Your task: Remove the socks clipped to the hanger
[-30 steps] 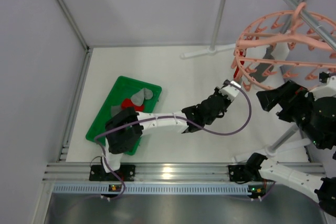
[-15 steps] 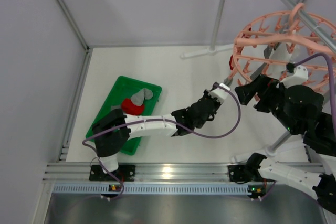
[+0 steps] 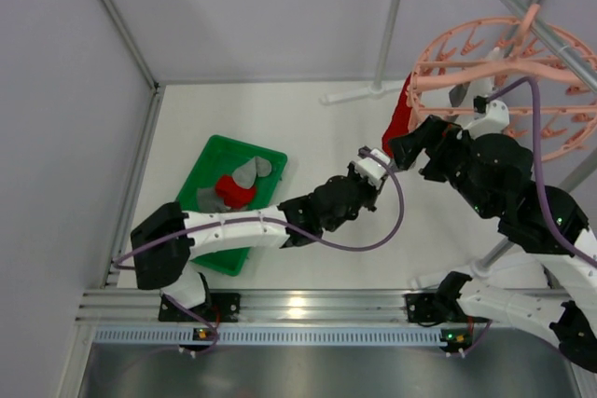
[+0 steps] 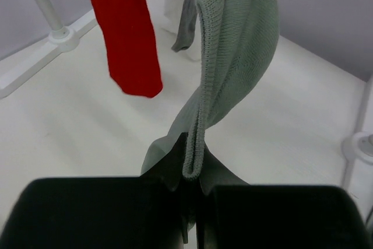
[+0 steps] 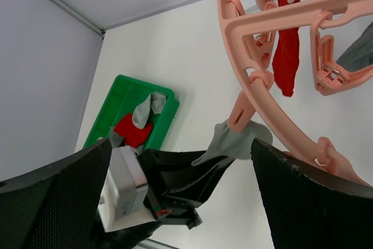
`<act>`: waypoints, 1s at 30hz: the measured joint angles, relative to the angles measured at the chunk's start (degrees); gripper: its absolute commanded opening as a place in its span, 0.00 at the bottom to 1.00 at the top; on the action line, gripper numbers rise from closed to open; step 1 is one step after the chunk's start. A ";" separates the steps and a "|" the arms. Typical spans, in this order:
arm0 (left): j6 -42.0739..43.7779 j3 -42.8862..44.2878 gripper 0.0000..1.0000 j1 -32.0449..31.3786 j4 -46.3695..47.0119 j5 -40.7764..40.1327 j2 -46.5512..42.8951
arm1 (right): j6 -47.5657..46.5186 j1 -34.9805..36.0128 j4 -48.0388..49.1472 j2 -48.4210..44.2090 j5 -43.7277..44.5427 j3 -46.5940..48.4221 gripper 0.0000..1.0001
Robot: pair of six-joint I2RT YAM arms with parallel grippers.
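The salmon-pink hanger (image 3: 504, 70) hangs at the upper right, and its rim (image 5: 262, 24) crosses the right wrist view. One of its clips (image 5: 239, 115) grips a grey sock (image 4: 233, 56), which is pulled taut down to my left gripper (image 4: 192, 170), shut on the sock's cuff. A red sock (image 3: 401, 116) and another grey sock (image 4: 187, 21) hang clipped beside it. My right gripper (image 3: 410, 144) is open just under the hanger's near-left rim, above my left gripper (image 5: 180, 173); its fingers (image 5: 52, 202) hold nothing.
The green tray (image 3: 199, 177) at the left holds a red sock (image 3: 233, 191) and grey socks (image 3: 250, 172). A white stand foot (image 3: 359, 93) with its pole (image 3: 392, 16) is behind the hanger. Another stand foot (image 3: 485, 263) lies at the right.
My left gripper has drawn back to the left, stretching the grey sock. The right arm has swung up and left under the hanger's rim. The hanger has shifted and the red sock has come into view.
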 measured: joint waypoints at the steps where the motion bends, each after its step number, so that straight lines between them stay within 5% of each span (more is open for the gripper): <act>1: -0.42 -0.57 0.00 0.00 -0.07 1.38 -1.14 | 0.22 0.00 0.61 -0.26 0.00 -0.55 0.97; 16: -2.51 -7.45 0.00 0.04 -0.31 23.63 -11.43 | 1.66 0.00 4.98 -6.43 1.55 -6.34 0.99; 30: -5.75 -9.20 0.00 0.09 -0.33 30.97 -17.38 | 1.64 0.00 5.55 -8.41 0.92 -9.20 0.99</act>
